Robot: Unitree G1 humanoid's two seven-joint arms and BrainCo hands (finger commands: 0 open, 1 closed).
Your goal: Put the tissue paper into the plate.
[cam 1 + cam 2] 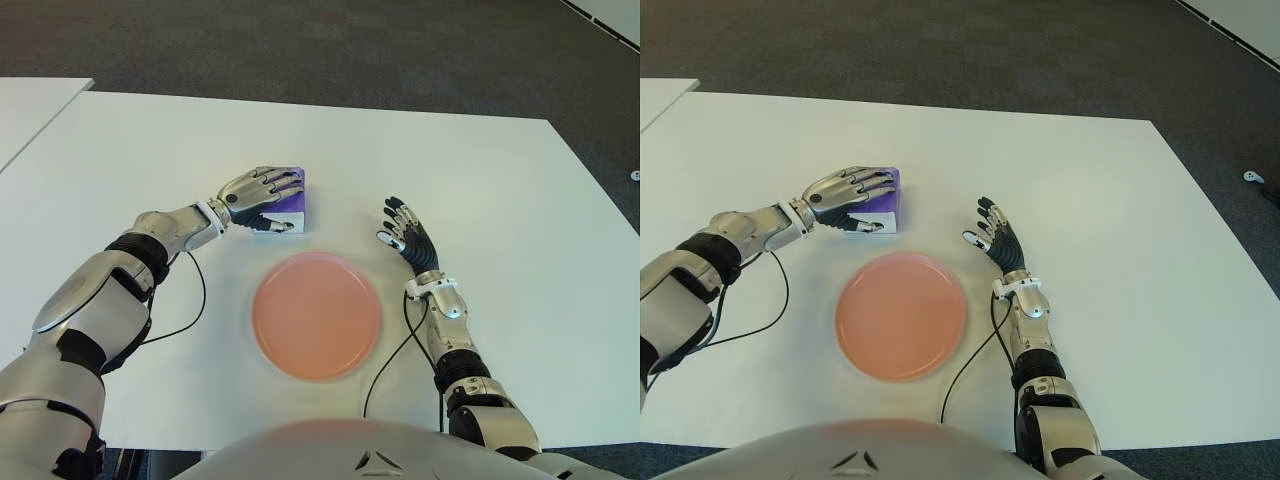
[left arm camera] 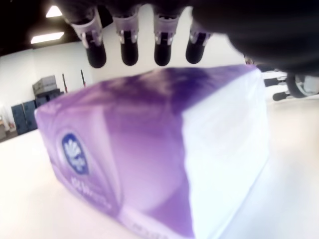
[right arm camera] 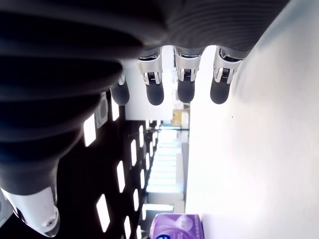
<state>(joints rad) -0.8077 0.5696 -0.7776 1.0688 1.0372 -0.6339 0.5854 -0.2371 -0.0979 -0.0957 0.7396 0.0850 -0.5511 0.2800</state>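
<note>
- The left hand (image 1: pixel 262 192) reaches over the purple tissue pack (image 1: pixel 290 207), fingers spread above it, not gripping.
- The pack sits on the white surface (image 1: pixel 500 200), just behind the pink plate (image 1: pixel 316 314).
- The right hand (image 1: pixel 408 234) shows right of the plate, fingers open, holding nothing.

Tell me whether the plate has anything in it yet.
Empty. The plate shows only bare pink surface; the tissue pack sits on the table beyond it, under the left hand.

Purple tissue pack (image 1: pixel 291 203) flat on table, just behind empty pink plate (image 1: pixel 316 314).
</note>
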